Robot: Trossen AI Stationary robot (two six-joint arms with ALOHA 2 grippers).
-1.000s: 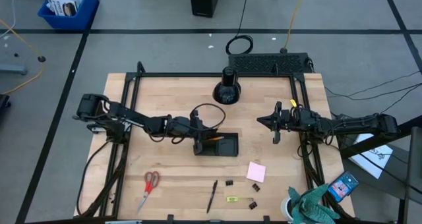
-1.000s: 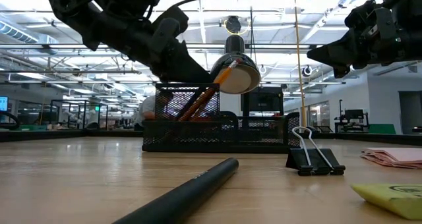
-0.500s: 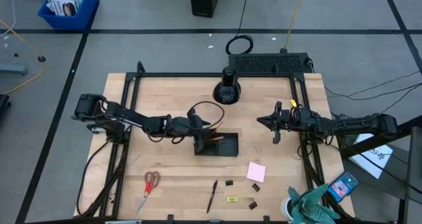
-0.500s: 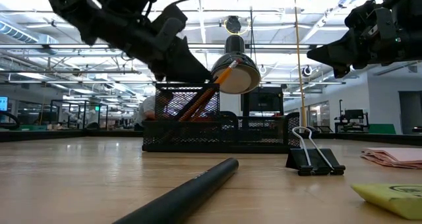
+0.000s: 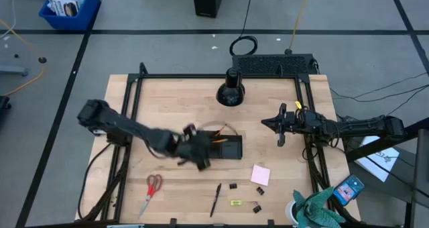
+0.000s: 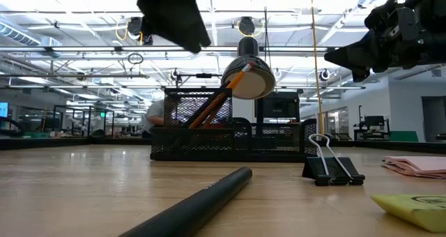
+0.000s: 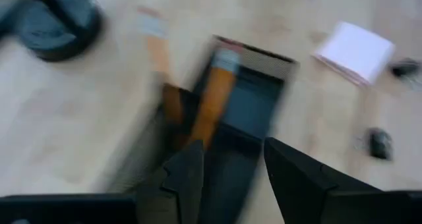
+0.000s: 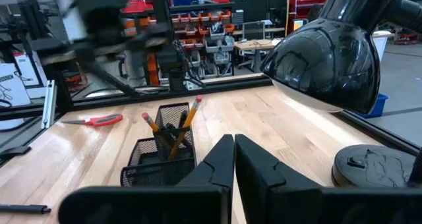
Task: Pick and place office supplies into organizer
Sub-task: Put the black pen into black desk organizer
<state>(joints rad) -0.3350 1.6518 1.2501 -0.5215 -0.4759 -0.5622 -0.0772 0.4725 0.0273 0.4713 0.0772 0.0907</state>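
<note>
The black mesh organizer (image 5: 224, 147) sits mid-table, its long axis left to right. 2 orange pencils (image 6: 216, 104) are propped in its taller left cup, tips down and erasers tilted right. The left gripper (image 5: 194, 154), blurred, is swinging up and toward the front, high above its left end, fingers (image 7: 188, 174) parted and empty. The right gripper (image 5: 280, 129) is held apart, fingers closed.

left end effector (image 5: 194, 152) motion-blurred, pen (image 6: 191, 205) cut off at edge

Organizer (image 5: 226, 148) at table (image 5: 167, 97) centre, 2 pencils (image 6: 217, 101) standing in its left compartment; lamp (image 5: 230, 92) behind it; scissors (image 5: 151, 190) front-left; pen (image 5: 215, 199), binder clips (image 5: 233, 186) and sticky-note pad (image 5: 261, 175) front-right.
</note>
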